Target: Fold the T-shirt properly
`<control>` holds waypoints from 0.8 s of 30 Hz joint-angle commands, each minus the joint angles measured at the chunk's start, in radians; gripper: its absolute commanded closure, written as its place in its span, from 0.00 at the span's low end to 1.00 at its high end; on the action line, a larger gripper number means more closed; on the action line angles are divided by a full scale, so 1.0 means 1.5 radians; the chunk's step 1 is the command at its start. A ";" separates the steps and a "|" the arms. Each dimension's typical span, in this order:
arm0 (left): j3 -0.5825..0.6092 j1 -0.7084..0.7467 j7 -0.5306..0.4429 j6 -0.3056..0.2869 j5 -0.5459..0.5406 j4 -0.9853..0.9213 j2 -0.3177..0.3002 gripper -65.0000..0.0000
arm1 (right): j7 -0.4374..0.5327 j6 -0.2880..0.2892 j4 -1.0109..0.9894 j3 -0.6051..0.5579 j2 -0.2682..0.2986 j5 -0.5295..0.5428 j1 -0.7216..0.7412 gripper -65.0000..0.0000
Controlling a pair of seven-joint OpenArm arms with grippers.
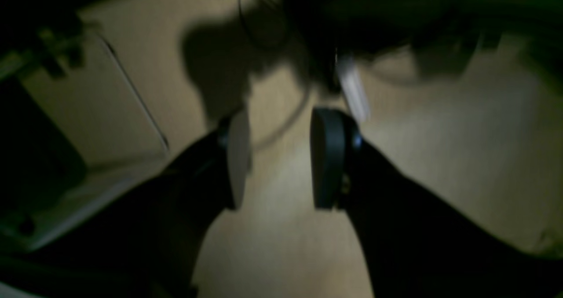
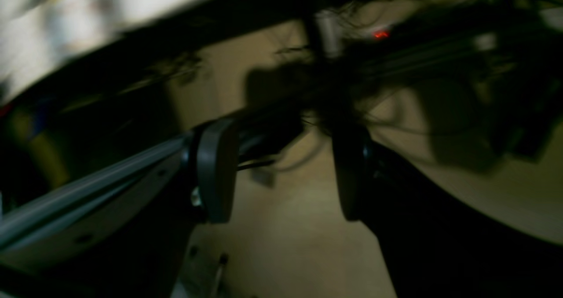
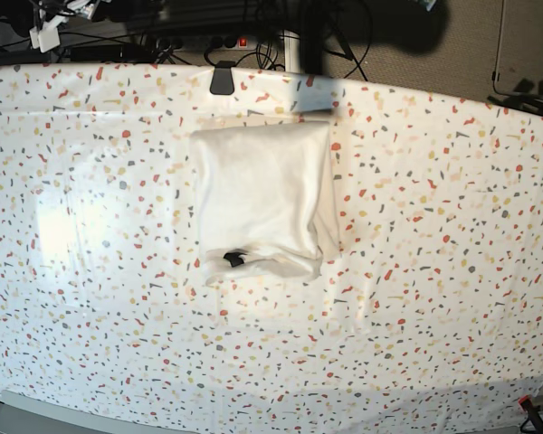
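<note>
Item 1, the T-shirt [image 3: 264, 201]: I see it in the base view as a compact white rectangle, plain reverse up, none of the print visible. It lies on the speckled tablecloth [image 3: 434, 298], nearer the far edge than the near one and slightly left of centre in that view. Its near edge is rounded and a little bunched, with a small dark mark [image 3: 233, 259] showing at the near left corner; I cannot tell what that mark is. A strip of layered fabric shows along the shirt's right side. I judge the fold done or nearly done, the bundle left where the folding brought it.

Item 2, the left gripper [image 1: 277, 157]: its jaws stand apart with nothing between them. Behind it I see only tan floor and dark, blurred equipment, no T-shirt. I judge it well away from the T-shirt, off the cloth.

Item 3, the right gripper [image 2: 286, 170]: jaws likewise apart and empty, seen against tan floor, a tangle of cables and a small red light [image 2: 381, 34]. No T-shirt is within its view either.

Item 4, a black clip [image 3: 222, 80]: it sits at the tablecloth's far edge, beyond the T-shirt, apparently pinning the cloth.
</note>
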 commanded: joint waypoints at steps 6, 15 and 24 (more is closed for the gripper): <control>0.000 -0.113 -0.158 -0.014 -0.005 -0.307 0.023 0.64 | 0.235 0.003 -0.216 -0.185 0.075 -0.278 -0.006 0.47; 0.000 -0.362 -0.328 -0.046 -0.005 -0.851 0.114 0.65 | 0.566 -0.060 -0.627 -0.416 0.120 -0.524 0.164 0.47; 0.000 -0.470 -0.337 -0.056 -0.005 -0.946 0.129 0.64 | 0.627 -0.108 -0.773 -0.531 0.120 -0.528 0.325 0.47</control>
